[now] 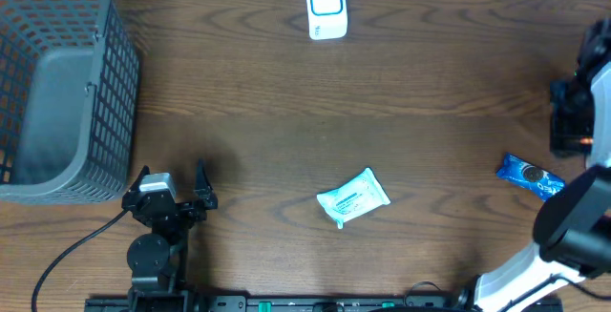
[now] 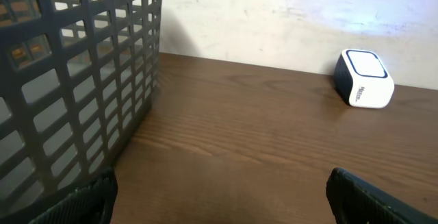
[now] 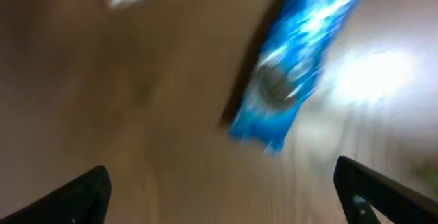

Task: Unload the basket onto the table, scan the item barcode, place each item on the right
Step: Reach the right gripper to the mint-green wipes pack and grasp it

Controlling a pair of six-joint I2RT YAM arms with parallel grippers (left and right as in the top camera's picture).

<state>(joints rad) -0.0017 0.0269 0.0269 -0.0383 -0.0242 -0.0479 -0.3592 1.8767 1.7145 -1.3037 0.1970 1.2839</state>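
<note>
A white barcode scanner [image 1: 326,7] with a blue-rimmed face stands at the table's far edge; it also shows in the left wrist view [image 2: 364,78]. A blue snack packet [image 1: 531,176] lies flat near the right edge. In the right wrist view this packet [image 3: 294,59] is blurred, just ahead of my right gripper [image 3: 222,190], which is open and holds nothing. In the overhead view the right gripper [image 1: 570,131] hangs just behind the packet. A white and teal wipes packet [image 1: 352,197] lies mid-table. My left gripper [image 1: 172,176] stands open and empty at the front left.
A tall grey mesh basket [image 1: 57,83] fills the back left corner, right beside my left gripper; its wall [image 2: 75,80] looms in the left wrist view. A black cable [image 1: 67,255] runs along the front left. The right arm's white link [image 1: 525,274] rises at the front right.
</note>
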